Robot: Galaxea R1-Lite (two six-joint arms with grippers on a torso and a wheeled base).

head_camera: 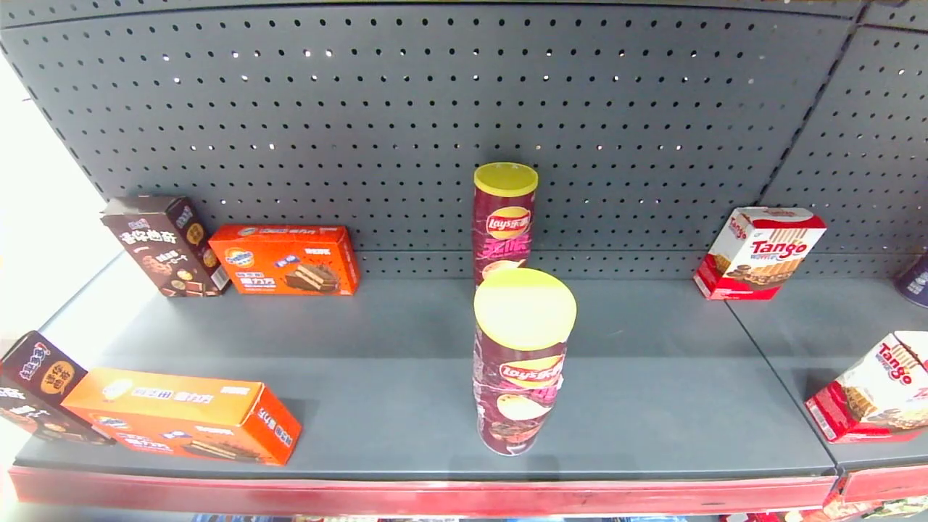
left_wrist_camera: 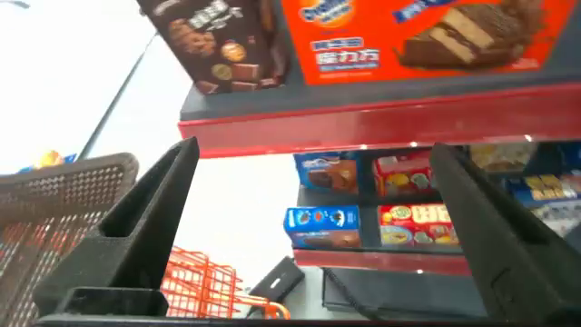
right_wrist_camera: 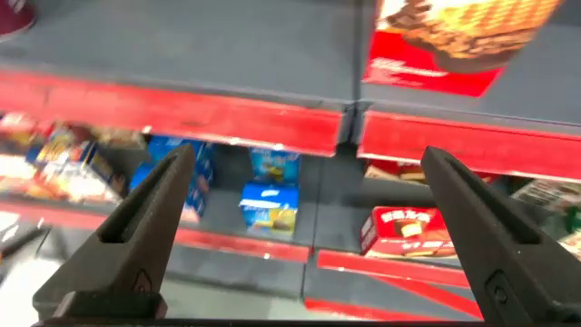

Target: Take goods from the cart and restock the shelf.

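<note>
On the grey shelf [head_camera: 652, 391] two maroon chip cans with yellow lids stand upright, one near the front [head_camera: 520, 362] and one at the back [head_camera: 504, 221]. Orange boxes [head_camera: 188, 415] [head_camera: 286, 259] and brown boxes [head_camera: 163, 245] [head_camera: 32, 388] lie on the left. Red-and-white wafer boxes [head_camera: 760, 252] [head_camera: 873, 399] are on the right. My left gripper [left_wrist_camera: 313, 245] is open and holds nothing, below the shelf's red front edge [left_wrist_camera: 381, 127]. My right gripper [right_wrist_camera: 309, 245] is open too, nothing in it, below the red edge [right_wrist_camera: 182, 113] under a wafer box [right_wrist_camera: 454, 41].
A brown mesh cart basket [left_wrist_camera: 54, 209] and an orange wire basket [left_wrist_camera: 204, 282] sit low at the left gripper's side. Lower shelves carry blue boxes [left_wrist_camera: 322, 227] [right_wrist_camera: 268, 204] and red boxes [left_wrist_camera: 413, 222] [right_wrist_camera: 404, 232]. A perforated grey back panel [head_camera: 435, 109] closes the shelf behind.
</note>
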